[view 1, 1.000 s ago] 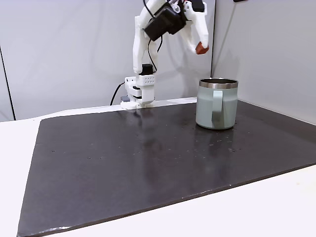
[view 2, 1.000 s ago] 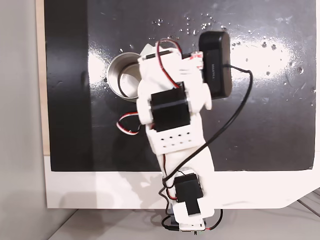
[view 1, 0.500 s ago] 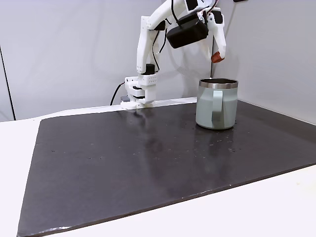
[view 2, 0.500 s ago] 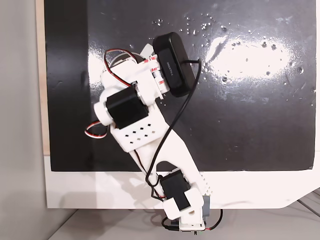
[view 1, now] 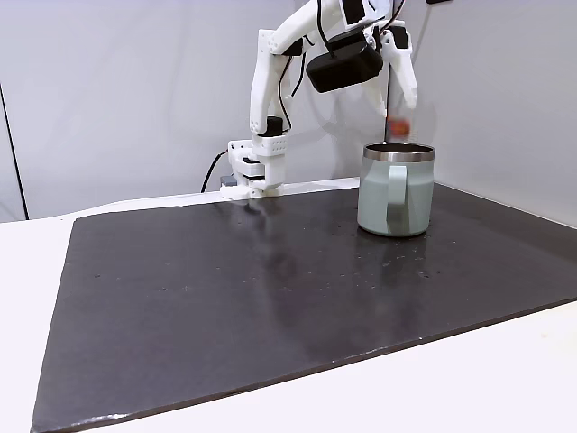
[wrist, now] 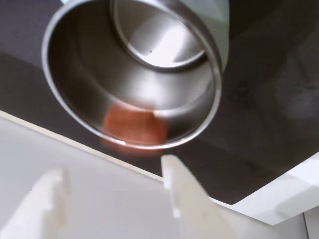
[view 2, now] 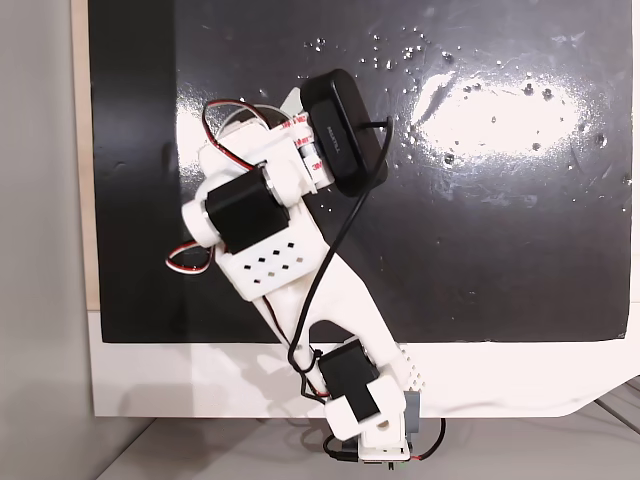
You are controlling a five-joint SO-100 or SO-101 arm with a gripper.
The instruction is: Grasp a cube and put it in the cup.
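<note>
The cube is a blurred rust-orange smear in the wrist view, loose in the air over the near rim of the cup. My gripper is open, its two white fingers partly spread above the cube and touching nothing. In a fixed view the cube hangs blurred just above the steel rim of the mint-green cup, and the gripper stands right over it. The cup stands upright with its handle toward the camera. In the fixed view from above, the arm covers the cup.
A black mat covers most of the white table. The arm's base is clamped at the mat's far edge, left of the cup. A grey wall rises close behind the cup.
The gripper swung right with the cube until it stood over the cup, then opened. The cube has left the fingers and drops toward the cup's mouth.
</note>
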